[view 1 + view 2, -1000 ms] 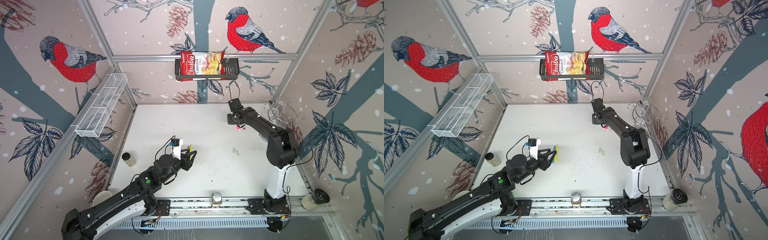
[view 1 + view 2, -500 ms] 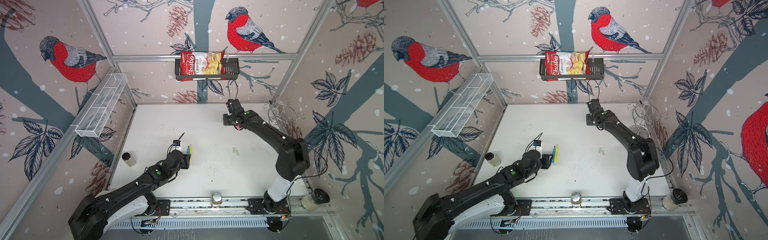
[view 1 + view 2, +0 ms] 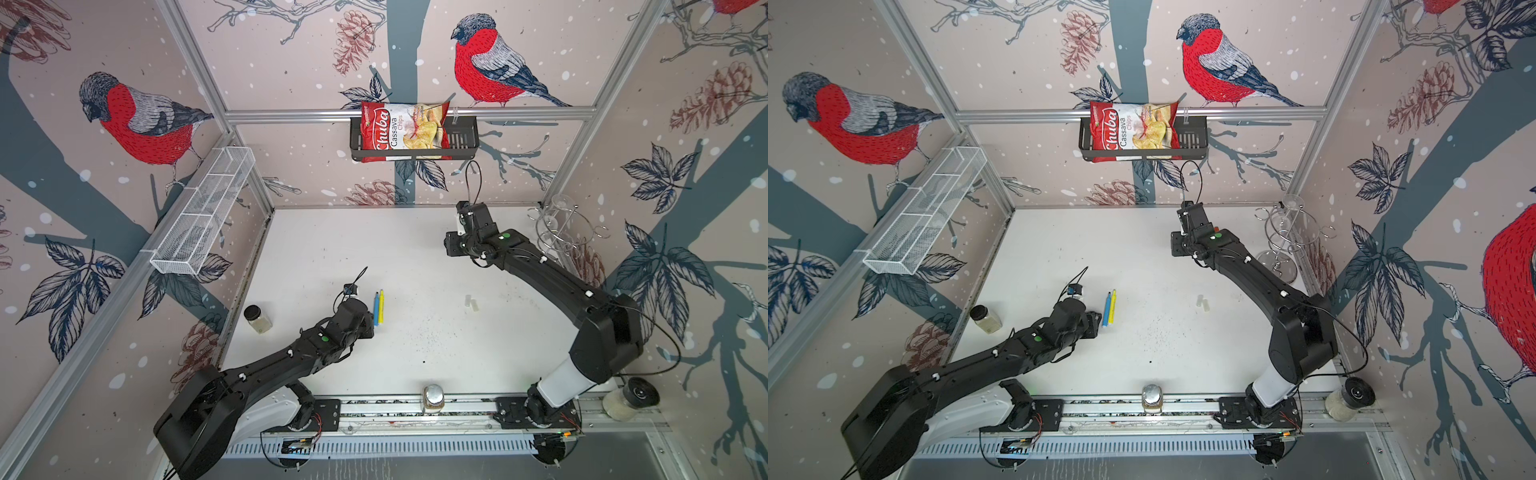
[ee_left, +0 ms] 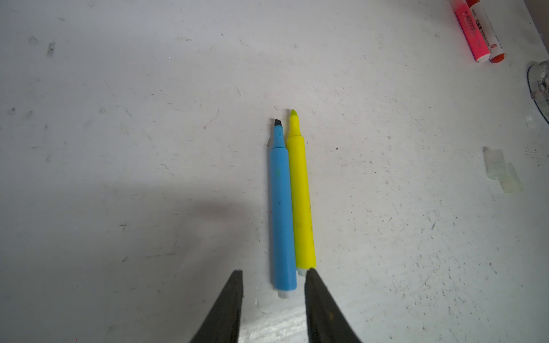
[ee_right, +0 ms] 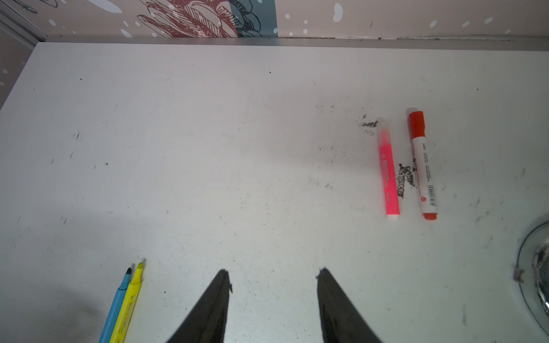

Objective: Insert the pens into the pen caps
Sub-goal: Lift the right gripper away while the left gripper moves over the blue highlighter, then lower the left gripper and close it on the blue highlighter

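Just short of blue pen (image 4: 280, 213): left end effector (image 4: 274, 274)

Both top views look steeply down from high above the front rail (image 3: 374, 402) over the whole white table (image 3: 332, 249) toward the back wall (image 3: 316, 174), nearly alike, while each wrist camera looks low and close across the tabletop, both catching the blue pen (image 4: 282, 213) and yellow pen (image 4: 301, 202).
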Motion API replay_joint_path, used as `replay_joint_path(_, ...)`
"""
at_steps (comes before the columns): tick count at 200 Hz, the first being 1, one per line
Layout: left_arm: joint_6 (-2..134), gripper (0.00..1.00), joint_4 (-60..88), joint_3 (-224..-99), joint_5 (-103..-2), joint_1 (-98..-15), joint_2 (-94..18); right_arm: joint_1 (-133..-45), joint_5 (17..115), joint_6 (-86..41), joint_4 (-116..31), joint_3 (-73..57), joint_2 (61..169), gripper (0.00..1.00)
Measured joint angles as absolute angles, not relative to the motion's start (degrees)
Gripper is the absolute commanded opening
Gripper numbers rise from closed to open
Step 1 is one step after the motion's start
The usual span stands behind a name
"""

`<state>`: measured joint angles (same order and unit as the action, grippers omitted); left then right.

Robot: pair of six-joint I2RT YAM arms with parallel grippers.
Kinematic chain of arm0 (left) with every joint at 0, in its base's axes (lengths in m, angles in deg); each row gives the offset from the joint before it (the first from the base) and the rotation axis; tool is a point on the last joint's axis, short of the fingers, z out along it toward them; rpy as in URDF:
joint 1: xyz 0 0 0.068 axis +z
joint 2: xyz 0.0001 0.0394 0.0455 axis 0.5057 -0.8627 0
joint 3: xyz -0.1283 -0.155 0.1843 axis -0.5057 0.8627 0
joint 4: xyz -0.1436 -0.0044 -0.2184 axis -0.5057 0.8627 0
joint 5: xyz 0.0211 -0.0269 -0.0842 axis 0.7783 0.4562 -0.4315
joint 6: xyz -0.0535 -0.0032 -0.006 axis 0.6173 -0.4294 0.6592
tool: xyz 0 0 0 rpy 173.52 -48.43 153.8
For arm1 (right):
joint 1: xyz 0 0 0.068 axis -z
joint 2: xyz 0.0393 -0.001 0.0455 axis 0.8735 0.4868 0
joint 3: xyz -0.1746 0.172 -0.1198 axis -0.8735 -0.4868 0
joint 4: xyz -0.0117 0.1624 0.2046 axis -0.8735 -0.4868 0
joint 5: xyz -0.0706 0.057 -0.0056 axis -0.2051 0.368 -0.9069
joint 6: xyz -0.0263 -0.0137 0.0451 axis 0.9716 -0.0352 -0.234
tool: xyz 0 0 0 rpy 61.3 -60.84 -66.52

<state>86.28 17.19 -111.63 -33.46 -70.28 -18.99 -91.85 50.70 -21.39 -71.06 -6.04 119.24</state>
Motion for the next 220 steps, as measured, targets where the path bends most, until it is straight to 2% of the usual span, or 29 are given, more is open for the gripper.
replay_joint_path(109,85.01,0.37,18.02,-117.6,-33.51,-70.3,-30.03,-91.83,53.32,-22.96,-66.75,-15.06,113.21,0.52)
replay_joint_path(220,83.66,0.36,18.96,-121.16,-32.63,-70.3,-35.69,-91.57,53.91,-23.31,-64.67,-17.88,111.09,0.52)
